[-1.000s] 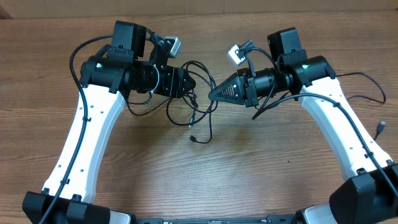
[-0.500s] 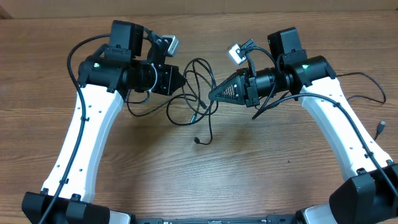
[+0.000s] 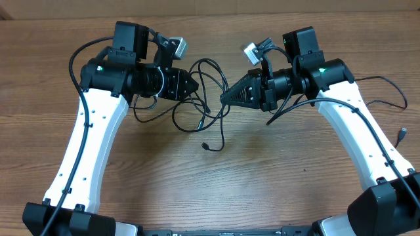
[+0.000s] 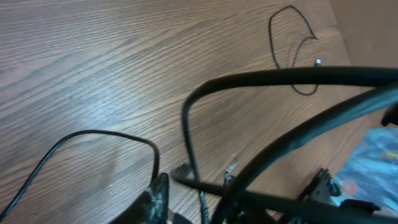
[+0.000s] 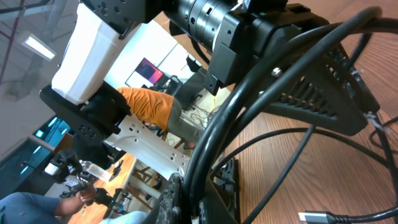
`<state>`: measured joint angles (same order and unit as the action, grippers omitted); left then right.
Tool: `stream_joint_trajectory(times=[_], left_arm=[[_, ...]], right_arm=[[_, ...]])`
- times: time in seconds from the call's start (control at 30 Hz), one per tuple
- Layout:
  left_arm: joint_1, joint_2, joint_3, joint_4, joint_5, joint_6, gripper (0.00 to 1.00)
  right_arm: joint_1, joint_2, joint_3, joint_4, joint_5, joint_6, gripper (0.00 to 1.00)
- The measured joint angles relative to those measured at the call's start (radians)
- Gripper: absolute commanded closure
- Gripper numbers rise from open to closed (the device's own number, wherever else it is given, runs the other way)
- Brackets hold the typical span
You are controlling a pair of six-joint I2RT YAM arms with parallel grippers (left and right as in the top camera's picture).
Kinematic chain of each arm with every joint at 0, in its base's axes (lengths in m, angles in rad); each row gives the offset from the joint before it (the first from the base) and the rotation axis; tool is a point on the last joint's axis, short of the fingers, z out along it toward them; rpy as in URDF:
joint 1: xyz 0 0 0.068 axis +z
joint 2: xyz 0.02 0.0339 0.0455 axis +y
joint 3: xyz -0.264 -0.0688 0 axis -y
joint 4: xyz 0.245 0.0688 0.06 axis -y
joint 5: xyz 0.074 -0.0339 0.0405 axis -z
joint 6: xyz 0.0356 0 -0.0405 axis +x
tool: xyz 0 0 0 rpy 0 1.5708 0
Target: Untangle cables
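Nearest the arm bases, a small plug end (image 3: pixel 205 146) of the thin black cables (image 3: pixel 209 108) hangs loose above the brown wood-grain table (image 3: pixel 216 190), and the tangle loops up from there into the gap between the two black grippers. The right gripper (image 3: pixel 223 99) is closed tight with strands running right at its tip. For the left gripper (image 3: pixel 195 86) I honestly can't tell if it's open or closed, with cables draped just beside it. Farther out by the right arm, a separate thin black cord (image 3: pixel 400 92) lies well apart from the tangle.
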<state>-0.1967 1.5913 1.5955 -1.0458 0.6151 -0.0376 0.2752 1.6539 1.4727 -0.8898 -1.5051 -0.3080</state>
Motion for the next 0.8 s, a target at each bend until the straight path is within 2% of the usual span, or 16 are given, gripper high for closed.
stream_joint_trajectory(times=[0.2,0.33,0.47,0.67,0.8], left_arm=[[0.002,0.000,0.000,0.003,0.021,0.004,0.96],[0.018,0.000,0.000,-0.003,0.025,0.004,0.96],[0.077,-0.006,0.005,-0.018,0.023,0.005,0.96],[0.156,-0.074,0.020,-0.031,0.009,0.016,0.96],[0.228,-0.134,0.038,-0.030,-0.011,0.016,0.96]], right_arm=[[0.000,0.000,0.000,0.000,0.004,0.000,0.96],[0.000,0.000,0.001,-0.038,0.111,0.009,0.96],[0.000,0.000,0.003,-0.094,0.398,0.101,0.96],[0.012,-0.002,0.015,-0.198,1.083,0.397,0.96],[-0.005,-0.002,0.015,-0.212,1.383,0.498,0.96]])
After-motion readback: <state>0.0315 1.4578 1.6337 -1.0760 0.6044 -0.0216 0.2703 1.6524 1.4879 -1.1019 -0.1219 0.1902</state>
